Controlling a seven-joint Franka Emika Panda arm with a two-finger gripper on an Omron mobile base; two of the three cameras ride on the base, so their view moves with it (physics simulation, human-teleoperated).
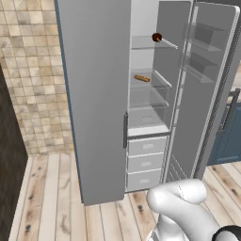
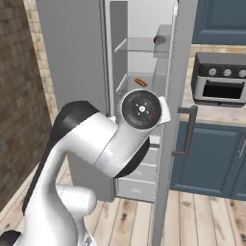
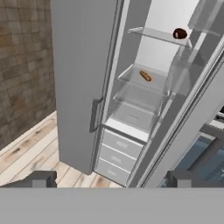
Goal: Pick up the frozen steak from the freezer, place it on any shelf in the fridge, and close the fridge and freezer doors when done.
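steak: small dark red-brown frozen steak (image 3: 180,33) sits on a see-through glass shelf (image 3: 155,35), up high, well away from the gripper
gripper: two-finger dark-tipped gripper (image 3: 111,179), jaws spread wide, holding nothing

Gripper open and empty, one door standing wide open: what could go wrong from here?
1. The frozen steak sits toward the back right of the top shelf; the fridge door, with its bins, might get in the way of the reach.
2. The gripper faces the door's inner side, so closing it likely needs an awkward reach around.
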